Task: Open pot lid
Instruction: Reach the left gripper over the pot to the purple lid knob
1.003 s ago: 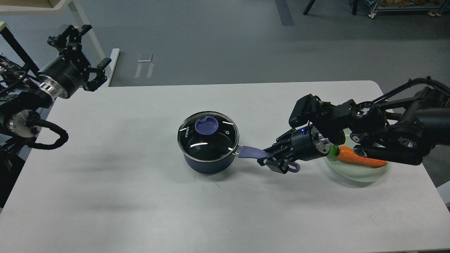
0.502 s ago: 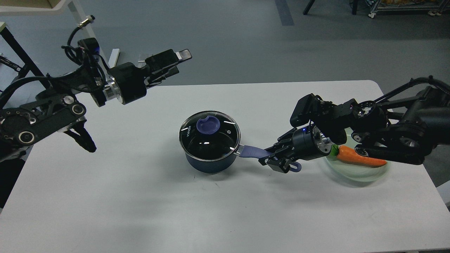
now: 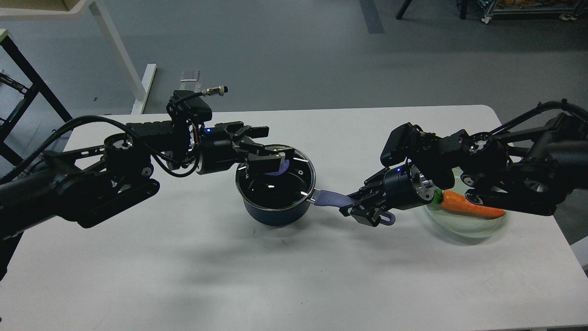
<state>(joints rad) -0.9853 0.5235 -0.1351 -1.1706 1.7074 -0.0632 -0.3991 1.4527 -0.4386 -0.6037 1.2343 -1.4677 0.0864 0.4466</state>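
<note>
A dark blue pot (image 3: 275,209) with a glass lid (image 3: 280,184) stands mid-table. The lid's purple knob (image 3: 281,166) peeks out behind my left gripper. My left gripper (image 3: 265,146) hovers over the lid's left part with its fingers spread, open at the knob; whether it touches is unclear. My right gripper (image 3: 356,208) is shut on the pot's purple handle (image 3: 330,198), which points right.
A clear plate (image 3: 468,228) with an orange carrot (image 3: 471,208) sits at the right, under my right arm. The table's far edge lies just behind my left arm. A white table leg (image 3: 119,55) stands on the floor at the back left.
My left arm has swung from the back left down and right, bringing its gripper over the lid's knob. The pot and right gripper have stayed nearly still.
</note>
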